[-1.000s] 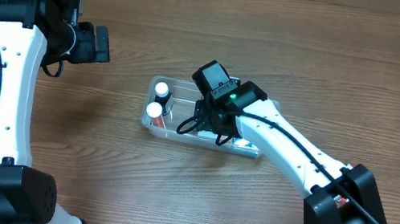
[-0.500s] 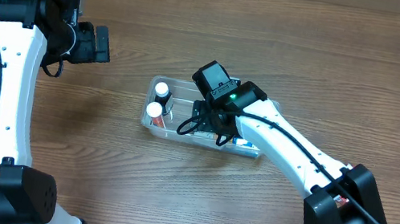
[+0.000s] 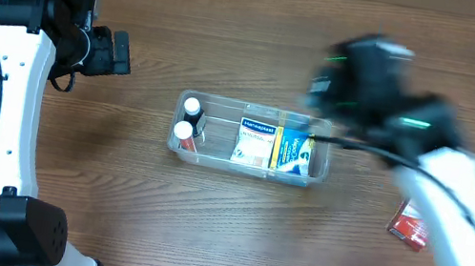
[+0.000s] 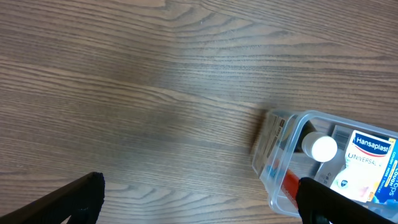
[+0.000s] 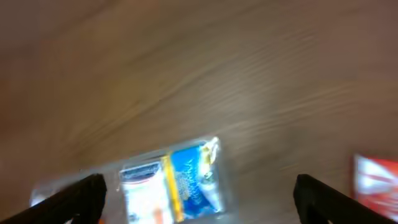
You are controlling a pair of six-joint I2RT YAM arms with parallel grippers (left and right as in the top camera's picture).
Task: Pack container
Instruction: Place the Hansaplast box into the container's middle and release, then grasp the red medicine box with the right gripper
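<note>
Mid-table, the clear container [image 3: 223, 102] is already loaded with two white-capped bottles [image 3: 190, 106], a Hansaplast box [image 3: 255, 143] and a blue-and-yellow box [image 3: 294, 150], so most of the packing looks done tbh. One red box [image 3: 410, 226] is left out on the wood well off to its right and probably has to be put in yet. Both the left gripper [image 4: 199, 199] and the right gripper [image 5: 199, 198] are seen with fingers spread wide and nothing held.
</note>
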